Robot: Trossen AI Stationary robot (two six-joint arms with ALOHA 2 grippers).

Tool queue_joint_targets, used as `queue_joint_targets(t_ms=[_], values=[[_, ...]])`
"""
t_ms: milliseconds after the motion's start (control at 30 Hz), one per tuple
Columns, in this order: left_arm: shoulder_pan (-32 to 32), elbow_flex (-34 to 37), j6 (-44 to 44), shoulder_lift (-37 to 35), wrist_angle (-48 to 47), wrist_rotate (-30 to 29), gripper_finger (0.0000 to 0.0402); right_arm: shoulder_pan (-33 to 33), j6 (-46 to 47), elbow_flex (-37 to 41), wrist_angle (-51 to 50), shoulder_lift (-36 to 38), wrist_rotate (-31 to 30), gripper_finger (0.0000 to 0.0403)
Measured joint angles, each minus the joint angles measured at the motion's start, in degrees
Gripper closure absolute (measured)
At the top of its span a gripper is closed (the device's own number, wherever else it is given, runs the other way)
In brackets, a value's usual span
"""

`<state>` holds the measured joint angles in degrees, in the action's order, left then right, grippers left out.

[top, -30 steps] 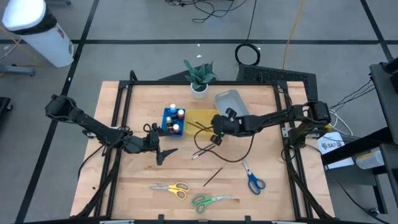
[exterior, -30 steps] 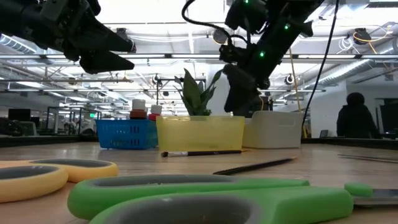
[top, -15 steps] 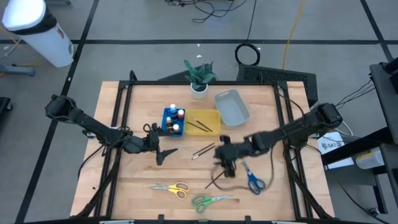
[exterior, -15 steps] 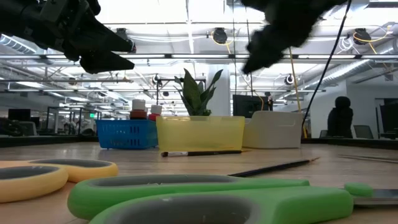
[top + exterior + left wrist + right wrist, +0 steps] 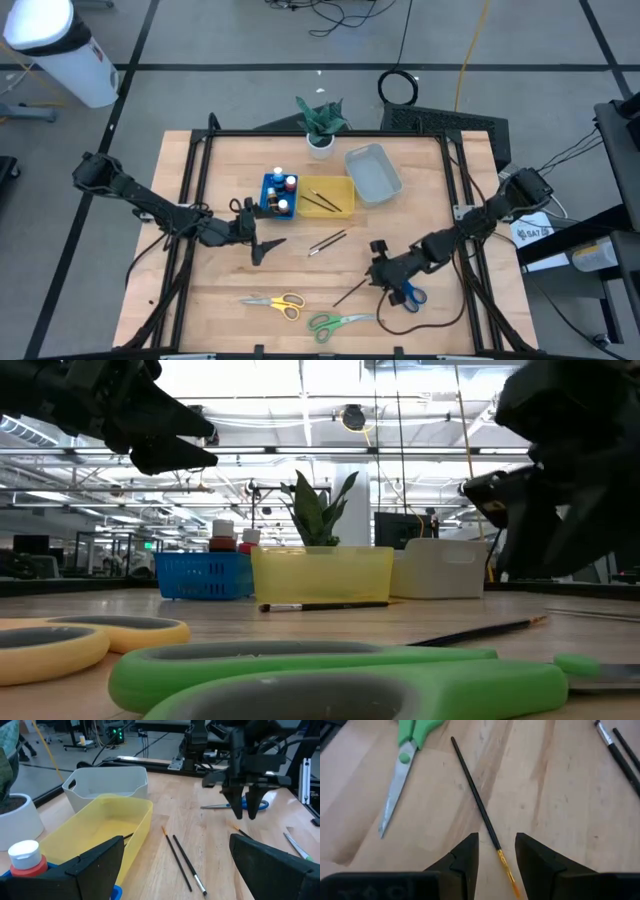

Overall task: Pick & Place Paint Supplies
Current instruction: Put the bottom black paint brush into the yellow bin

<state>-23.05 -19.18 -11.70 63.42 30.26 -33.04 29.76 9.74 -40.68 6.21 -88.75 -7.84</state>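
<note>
A: Where is the right gripper [image 5: 381, 276]?
B: Low over the wood table [image 5: 430, 180], with the blue-handled scissors [image 5: 406, 292] just beside it and a lone dark brush [image 5: 347, 291] touching or nearly touching its tip.

A: And past that brush?
B: The green-handled scissors [image 5: 335, 322], then the yellow-handled scissors [image 5: 275, 301] farther off.

A: The left gripper [image 5: 262, 247]?
B: Well apart from the right one, fingers spread. The blue tray [image 5: 264, 194] with the paint bottles [image 5: 283, 193] sits just behind it; two brushes [image 5: 327, 242] lie between the grippers.

A: Anything else?
B: A yellow tray [image 5: 345, 197] holding brushes, a light-grey tray [image 5: 373, 172], a potted plant [image 5: 320, 123].
</note>
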Motion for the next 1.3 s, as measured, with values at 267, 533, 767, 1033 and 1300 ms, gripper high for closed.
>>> queue_joint_targets(t_ms=[267, 533, 767, 1033, 1300], values=[[0.0, 0.0, 0.0, 0.0, 0.0, 0.0, 0.0025, 0.0, 0.1, 1.9, 1.2, -0.3, -2.5, 0.0289], [0.0, 0.0, 0.0, 0.0, -0.1, 0.0, 0.0025, 1.9, 2.3, 1.8, 4.2, -6.5, 0.2, 0.0289], [0.0, 0.0, 0.0, 0.0, -0.1, 0.0, 0.0025, 3.1, 4.5, 1.7, 3.4, -7.7, -1.2, 0.0290], [0.0, 0.0, 0.0, 0.0, 0.0, 0.0, 0.0025, 2.3, 4.4, 1.7, 1.0, -7.8, -1.3, 0.0362], [0.0, 0.0, -0.1, 0.0, 0.0, 0.0, 0.0025, 1.7, 4.5, 1.8, 0.4, -7.8, -2.7, 0.0398]])
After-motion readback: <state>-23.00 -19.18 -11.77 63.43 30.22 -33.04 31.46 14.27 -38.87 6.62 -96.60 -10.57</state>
